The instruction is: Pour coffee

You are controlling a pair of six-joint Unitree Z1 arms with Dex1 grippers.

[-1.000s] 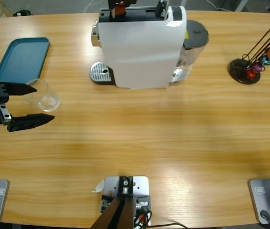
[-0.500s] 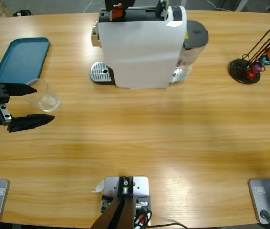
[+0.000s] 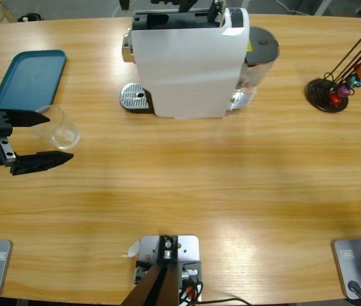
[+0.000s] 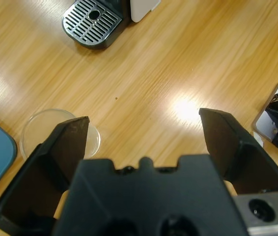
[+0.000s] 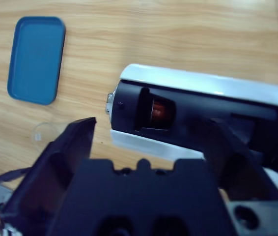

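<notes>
**Two hands spread, one glass at the left, no coffee made out**

On the desk [image 3: 187, 185]: one white coffee machine [image 3: 190, 64] at the far middle, with one round perforated drip tray [image 3: 136, 97] at its left foot and one dark-lidded water tank [image 3: 260, 60] on its right side. One blue tray [image 3: 29, 80] at the far left, lying flat. One clear glass [image 3: 59, 127] upright just beside the blue tray's near corner. One black capsule stand [image 3: 326, 91] with thin rods at the far right, well apart from the machine; four small capsules counted on it: one orange, one blue, two reddish lower down.

Left hand [image 3: 58, 137] in from the left edge, low over the desk, jaws spread wide with nothing pinched. Far jaw's tip overlapping the rim of the glass in the high view; whether touching or just above, cannot tell. In the left wrist view, same glass [image 4: 60, 132] seen partly behind one jaw, drip tray [image 4: 94, 19] well ahead.

Right hand [image 5: 151, 125] above the machine's top, looking down on it, jaws likewise spread and holding nothing. One orange capsule [image 5: 161, 110] visible inside the machine's open dark slot.

Coffee itself not made out in any view; glass showing only its clear wall and base.
</notes>
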